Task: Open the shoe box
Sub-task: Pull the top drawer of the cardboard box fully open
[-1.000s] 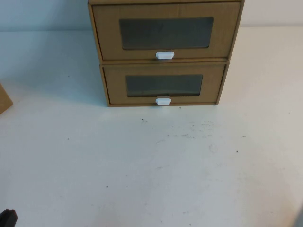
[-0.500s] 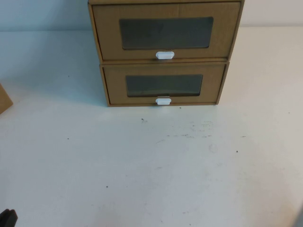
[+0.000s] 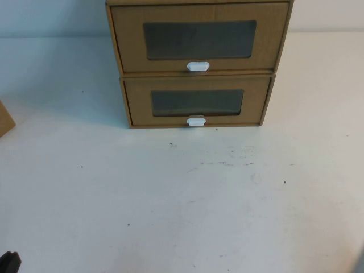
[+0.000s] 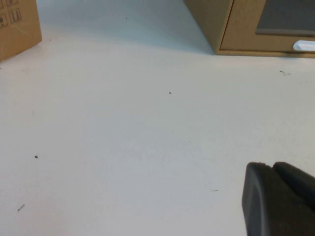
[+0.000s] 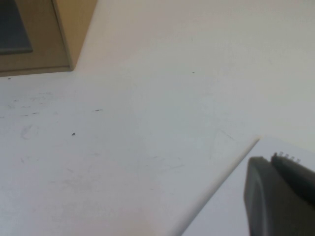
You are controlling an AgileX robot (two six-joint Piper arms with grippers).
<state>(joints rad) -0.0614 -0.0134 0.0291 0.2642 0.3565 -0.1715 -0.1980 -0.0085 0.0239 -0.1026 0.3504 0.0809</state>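
- While the shoe boxes (image 3: 196,85) are seen stacked and closed at the far middle from above, the carton (image 4: 17,24) print is shown only by the left wrist view.
- The left gripper (image 4: 273,169), near-left: state cannot be told; the right gripper (image 5: 270,162), near-right, is clenched, apparently empty.
- Nothing has been moved since.

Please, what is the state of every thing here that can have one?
Upper shoe box: closed, stacked on the lower one.
Lower shoe box: closed, handle untouched.
Left claw: parked at near left, touching nothing.
Right claw: shut, parked at near right.

Printed marks on cardboard box (image 4: 22,32), unreadable
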